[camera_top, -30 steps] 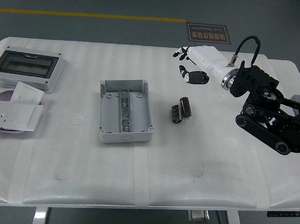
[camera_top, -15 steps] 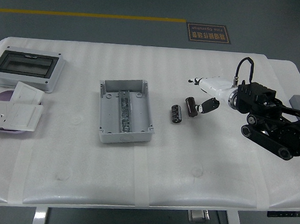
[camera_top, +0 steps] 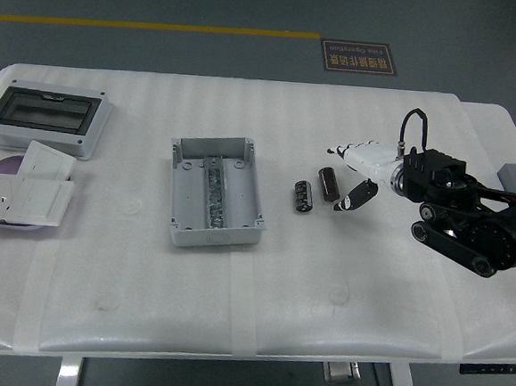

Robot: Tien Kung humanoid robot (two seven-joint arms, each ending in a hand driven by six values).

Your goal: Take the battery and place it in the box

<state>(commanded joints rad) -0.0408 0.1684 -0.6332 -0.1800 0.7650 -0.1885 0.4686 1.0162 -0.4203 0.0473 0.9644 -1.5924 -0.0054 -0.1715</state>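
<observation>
We see the right hand (camera_top: 353,175) low over the table (camera_top: 323,279), reaching in from the right on its black arm (camera_top: 470,219). Its white fingers (camera_top: 343,151) point left and its dark thumb (camera_top: 356,197) angles down toward the table. The fingers are spread and hold nothing. Between fingers and thumb, just left of the hand, lies 1 battery (camera_top: 329,183), a dark cylinder on its side; we cannot tell whether the thumb tip touches it. A 2nd battery (camera_top: 302,196) lies just beside the 1st, further left, and both rest on the table surface. Neither one is in the box (camera_top: 215,190).

The box is a grey open case, left of the batteries and apart from them, with a metal rail running down its middle.

At the table's far left we see a grey enclosure (camera_top: 45,118) with a dark window. In front of it lie white plates (camera_top: 26,191), stacked loosely, 1 with socket holes, partly over a purple disc (camera_top: 10,166).
</observation>
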